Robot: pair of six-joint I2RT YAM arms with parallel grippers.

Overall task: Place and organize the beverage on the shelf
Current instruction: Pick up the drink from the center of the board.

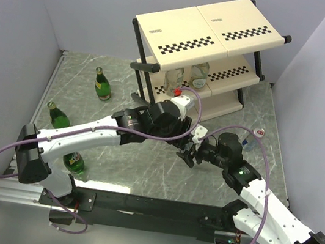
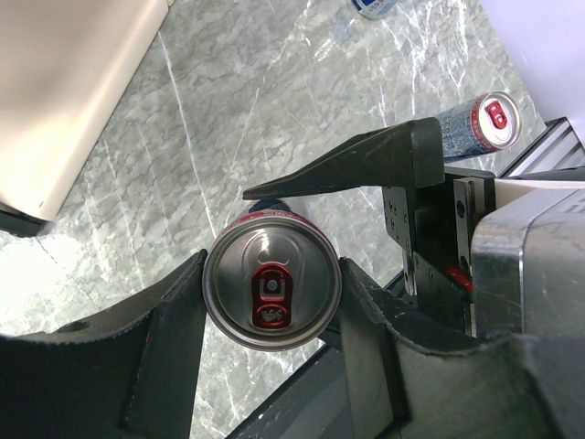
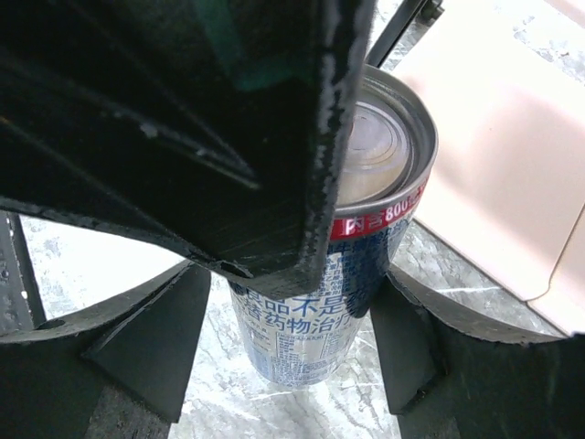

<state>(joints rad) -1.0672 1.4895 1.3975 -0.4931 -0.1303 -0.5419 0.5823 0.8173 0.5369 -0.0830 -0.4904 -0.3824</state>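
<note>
**Can held by one claw, the other claw around it**

Can (image 2: 271, 293) is silver with a red tab on top. In the left wrist view it sits in the lower middle of the frame. The left claw (image 2: 271, 274) is clamped on it, with one black finger pressed to each side.

The right claw (image 3: 292, 302) is around the same can (image 3: 302, 320). Its two fingers stand apart, and there is a gap on each side of the can. They do not touch it. The can has blue writing and a red band near the top. The left claw covers the upper left of the right wrist view. I cannot tell if the can rests on the table.

In the top view the two arms meet in the middle of the frame, just below the shelf (image 1: 208, 27). The arms hide the can there.

The shelf is in the upper middle of the top view. Two clear bottles (image 1: 175, 78) stand on its middle level. Three green bottles (image 1: 101, 84) stand on the grey table (image 1: 76, 83) at the left of the frame, well apart from the shelf. A second can (image 1: 261, 133) stands on the table at the right, near the shelf. The same second can (image 2: 484, 123) shows in the upper right of the left wrist view.
</note>
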